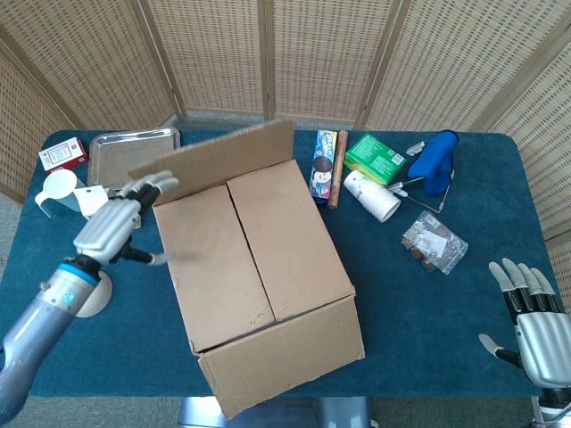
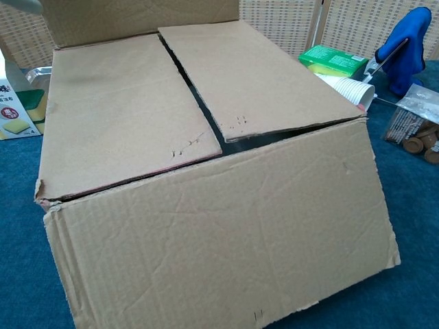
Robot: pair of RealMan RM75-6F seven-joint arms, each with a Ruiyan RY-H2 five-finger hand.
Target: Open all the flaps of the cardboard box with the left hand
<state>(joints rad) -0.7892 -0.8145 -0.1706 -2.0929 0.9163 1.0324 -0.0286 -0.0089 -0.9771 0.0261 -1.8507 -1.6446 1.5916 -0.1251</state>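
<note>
The cardboard box (image 1: 268, 259) sits mid-table and fills the chest view (image 2: 219, 226). Its far long flap (image 1: 214, 160) stands raised and leans back, seen upright at the top of the chest view (image 2: 144, 17). Two inner flaps (image 2: 123, 110) (image 2: 254, 75) lie flat on top, meeting at a dark seam. My left hand (image 1: 111, 227) is beside the box's far-left corner, fingers spread and holding nothing, fingertips (image 1: 152, 185) at the raised flap's left end. My right hand (image 1: 531, 325) hovers open over the table's near right, away from the box.
Left of the flap lie a metal tray (image 1: 125, 147), a red carton (image 1: 62, 156) and a white scoop (image 1: 55, 187). Right of the box are a snack box (image 1: 323, 165), green box (image 1: 375, 159), paper cups (image 1: 373, 194), blue glove (image 1: 434, 162) and a bag (image 1: 433, 241).
</note>
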